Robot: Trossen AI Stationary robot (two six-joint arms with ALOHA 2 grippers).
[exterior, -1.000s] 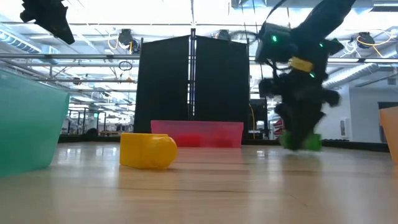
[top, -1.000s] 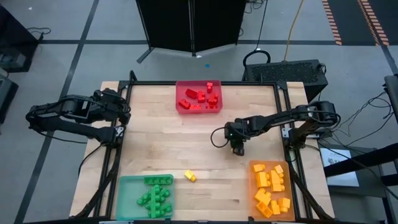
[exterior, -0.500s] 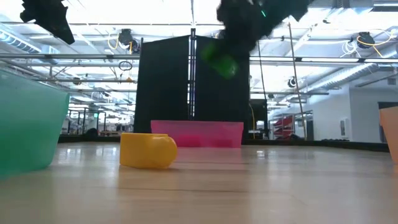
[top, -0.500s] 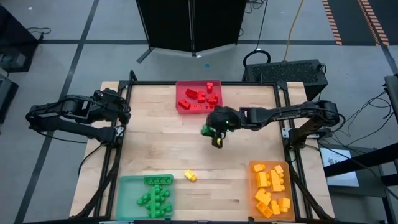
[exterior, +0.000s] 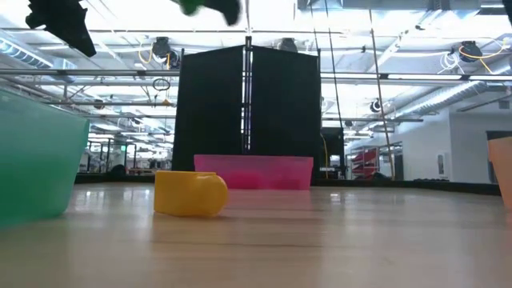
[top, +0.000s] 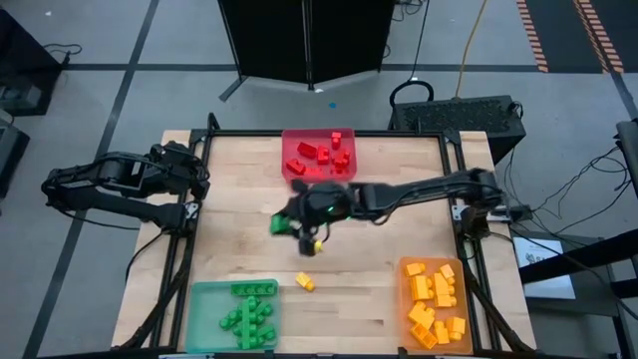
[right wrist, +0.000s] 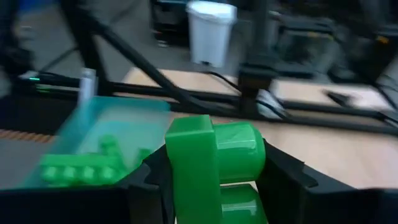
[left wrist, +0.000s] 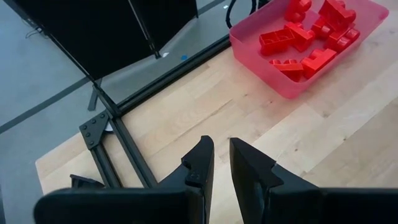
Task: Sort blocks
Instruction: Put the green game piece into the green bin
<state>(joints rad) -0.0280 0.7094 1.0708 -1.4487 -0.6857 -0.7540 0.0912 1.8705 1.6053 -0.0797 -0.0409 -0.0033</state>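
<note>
My right gripper hangs high over the middle of the table, shut on a green block. The low view shows that block at the very top, far above the wood. In the right wrist view the green block fills the space between the fingers. One yellow block lies on the table to the right of the green tray; the low view shows this yellow block too. My left gripper waits slightly open, raised at the table's left edge. My right gripper pinches the green block by its two opposite sides between the two fingers. The fingers reach toward the table's left, slanting a little down. The block is lifted clear of the table.
A red tray with red blocks stands at the far middle. An orange tray with orange blocks is at the near right. The green tray at the near left holds green blocks. Bare wood lies between them.
My right gripper has risen from the table's right side and swung toward the left, tipping from pointing down to nearly level. The green block has gone with it, lifted off the wood and carried high over the middle. The yellow block has stayed put.
</note>
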